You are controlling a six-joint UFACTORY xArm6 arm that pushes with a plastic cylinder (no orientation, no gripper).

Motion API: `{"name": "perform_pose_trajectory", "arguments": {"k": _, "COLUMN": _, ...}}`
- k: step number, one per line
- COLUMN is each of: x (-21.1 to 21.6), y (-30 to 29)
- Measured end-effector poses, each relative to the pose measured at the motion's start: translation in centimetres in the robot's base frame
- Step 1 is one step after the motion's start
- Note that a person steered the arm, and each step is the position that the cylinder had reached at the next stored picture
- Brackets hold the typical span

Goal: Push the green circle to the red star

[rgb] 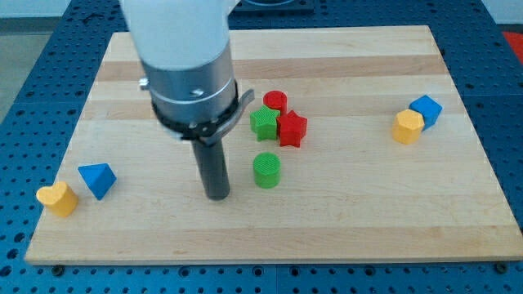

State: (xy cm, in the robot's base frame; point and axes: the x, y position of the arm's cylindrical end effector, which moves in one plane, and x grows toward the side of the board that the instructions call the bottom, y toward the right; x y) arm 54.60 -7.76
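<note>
My tip (pixel 216 194) is sitting on the board, gripping nothing, just left of the green circle (pixel 266 170) with a small gap showing. The green circle is waiting near the red star (pixel 292 128), apart from it on the near-left. 1 short push far-right is looking like all that's left.

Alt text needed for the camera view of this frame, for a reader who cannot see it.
A dark rod's tip rests on a wooden board, just left of a green circle that sits apart below a cluster of red star, green star and red circle. Yellow and blue blocks lie paired at the view's far left and right.
</note>
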Motion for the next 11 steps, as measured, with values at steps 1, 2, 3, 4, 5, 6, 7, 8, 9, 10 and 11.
{"name": "perform_pose_trajectory", "arguments": {"k": 1, "x": 0.9, "y": 1.7}}
{"name": "perform_pose_trajectory", "arguments": {"k": 2, "x": 0.5, "y": 3.7}}
{"name": "perform_pose_trajectory", "arguments": {"k": 3, "x": -1.1, "y": 4.3}}
{"name": "perform_pose_trajectory", "arguments": {"k": 4, "x": -2.8, "y": 4.3}}
{"name": "perform_pose_trajectory", "arguments": {"k": 5, "x": -3.3, "y": 4.3}}
{"name": "perform_pose_trajectory", "arguments": {"k": 6, "x": -0.7, "y": 4.1}}
{"name": "perform_pose_trajectory", "arguments": {"k": 7, "x": 0.2, "y": 4.7}}
{"name": "perform_pose_trajectory", "arguments": {"k": 8, "x": -0.2, "y": 5.3}}
{"name": "perform_pose_trajectory", "arguments": {"k": 9, "x": -2.1, "y": 5.3}}
{"name": "perform_pose_trajectory", "arguments": {"k": 10, "x": -4.3, "y": 5.3}}
{"name": "perform_pose_trajectory", "arguments": {"k": 11, "x": -5.6, "y": 5.3}}
